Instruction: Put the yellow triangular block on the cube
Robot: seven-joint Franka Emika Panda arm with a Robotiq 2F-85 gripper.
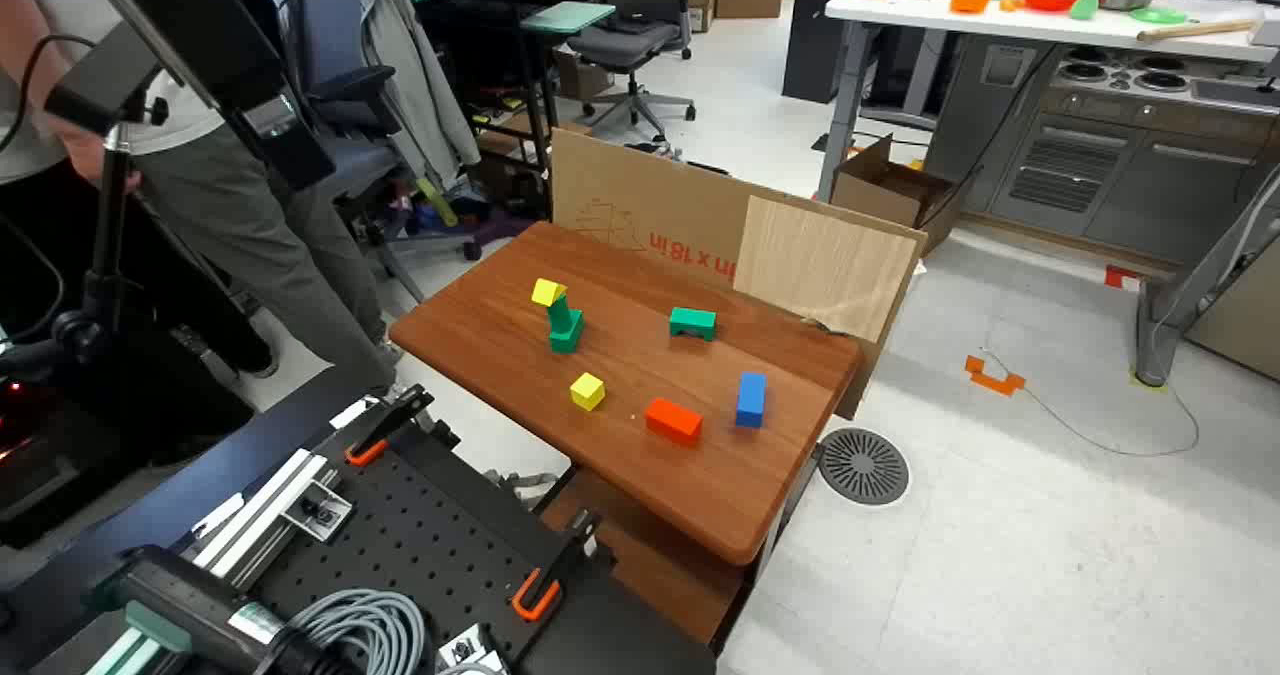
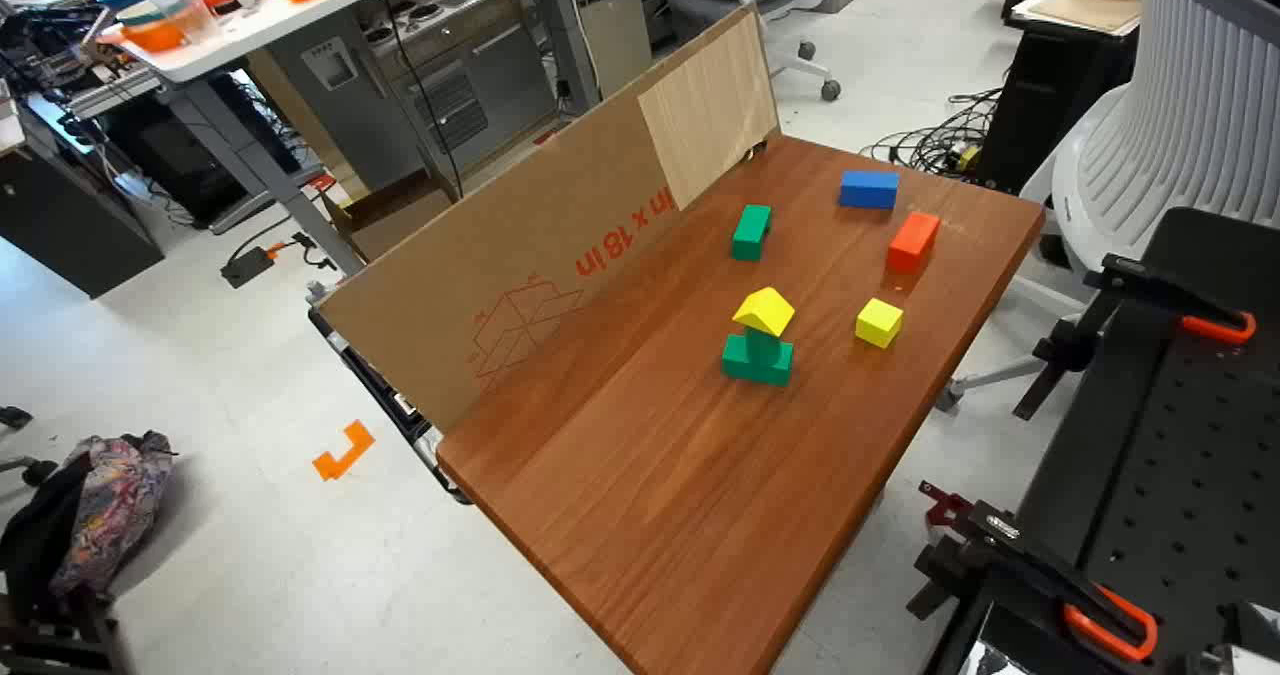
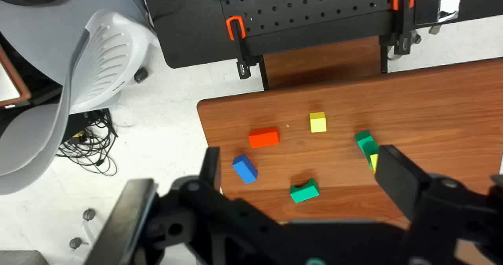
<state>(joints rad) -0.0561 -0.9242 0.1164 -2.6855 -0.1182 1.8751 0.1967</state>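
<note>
The yellow triangular block [image 1: 548, 292] rests on top of a stack of green blocks [image 1: 565, 333] in both exterior views [image 2: 765, 311]. In the wrist view only a sliver of the wedge [image 3: 374, 161] shows; the right finger hides the rest. The yellow cube [image 1: 587, 391] sits on the wooden table [image 1: 470, 305], apart from the stack; it also shows in an exterior view [image 2: 879, 323] and the wrist view [image 3: 318, 122]. My gripper [image 3: 301, 155] is wide open with nothing between its fingers, high above the table. It shows in only one of the exterior views.
A red-orange block [image 1: 674, 421], a blue block [image 1: 750, 400] and a green arched block [image 1: 692, 323] lie on the table. A cardboard panel [image 2: 530, 265] stands along one table edge. A black perforated bench with clamps [image 3: 314, 6] borders the opposite side.
</note>
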